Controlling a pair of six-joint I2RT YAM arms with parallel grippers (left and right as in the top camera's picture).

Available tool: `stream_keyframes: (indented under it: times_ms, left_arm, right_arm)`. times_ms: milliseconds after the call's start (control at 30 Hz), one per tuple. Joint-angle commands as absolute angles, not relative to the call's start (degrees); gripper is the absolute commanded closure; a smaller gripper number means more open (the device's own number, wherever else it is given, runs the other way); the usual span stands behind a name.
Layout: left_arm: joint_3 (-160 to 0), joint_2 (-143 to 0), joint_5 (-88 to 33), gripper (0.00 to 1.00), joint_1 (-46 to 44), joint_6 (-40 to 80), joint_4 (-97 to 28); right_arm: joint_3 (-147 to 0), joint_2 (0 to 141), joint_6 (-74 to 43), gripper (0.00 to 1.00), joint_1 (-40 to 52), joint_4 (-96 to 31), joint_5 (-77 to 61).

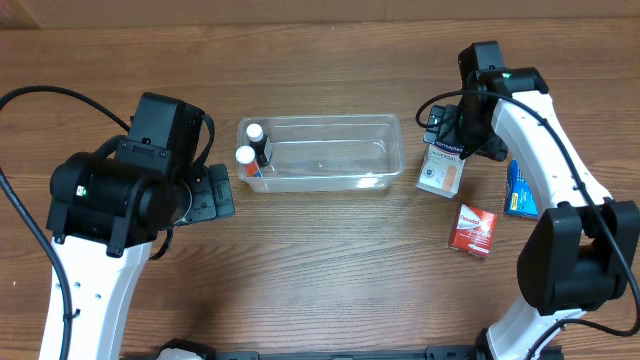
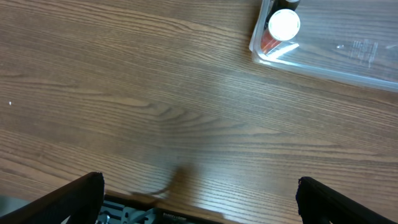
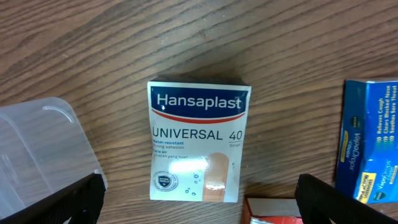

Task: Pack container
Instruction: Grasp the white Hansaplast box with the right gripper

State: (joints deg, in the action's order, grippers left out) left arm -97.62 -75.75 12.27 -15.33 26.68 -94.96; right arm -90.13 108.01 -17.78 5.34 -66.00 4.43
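Observation:
The clear plastic container (image 1: 330, 150) sits at the table's middle back, with two white-capped bottles (image 1: 250, 150) standing in its left end. Both bottles (image 2: 283, 28) and the container's corner (image 2: 348, 59) show in the left wrist view. My left gripper (image 2: 199, 199) is open and empty over bare wood, left of the container. My right gripper (image 3: 199, 199) is open and empty, hovering above a white Hansaplast box (image 3: 198, 140) that lies flat just right of the container (image 3: 37, 155). The box also shows in the overhead view (image 1: 441, 170).
A red box (image 1: 472, 230) lies in front of the Hansaplast box, and its corner shows in the right wrist view (image 3: 273, 211). A blue box (image 1: 519, 190) lies further right, also seen in the right wrist view (image 3: 370, 140).

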Motion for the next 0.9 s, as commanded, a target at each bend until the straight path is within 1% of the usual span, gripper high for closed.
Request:
stream_keyframes:
  times_ms: [0, 133, 500, 700, 767, 867]
  left_arm:
    - [-96.77, -75.31, 13.13, 0.00, -15.00, 27.46, -94.54]
    - [-96.75, -75.33, 13.10, 0.00, -15.00, 27.46, -94.43]
    - [-96.75, -75.35, 13.06, 0.00, -15.00, 27.51, -93.78]
    - [-96.75, -75.37, 13.06, 0.00, -15.00, 27.49, -93.76]
    - [-96.75, -75.37, 13.06, 0.00, -15.00, 27.49, -93.82]
    - [-96.75, -75.37, 13.06, 0.00, -15.00, 27.49, -93.80]
  right_arm:
    - [-88.90, 110.15, -18.04, 0.00, 5.52, -65.63, 3.77]
    - [-87.11, 112.03, -18.04, 0.00, 5.52, -64.01, 3.77]
    - [-77.32, 112.22, -18.02, 0.00, 5.52, -54.68, 3.73]
    - [-75.64, 112.27, -17.87, 0.00, 5.52, -52.36, 2.70]
    - [-75.64, 112.27, -17.87, 0.04, 5.52, -52.27, 2.70]
    - [-75.64, 112.27, -17.85, 0.17, 5.52, -52.34, 2.70]
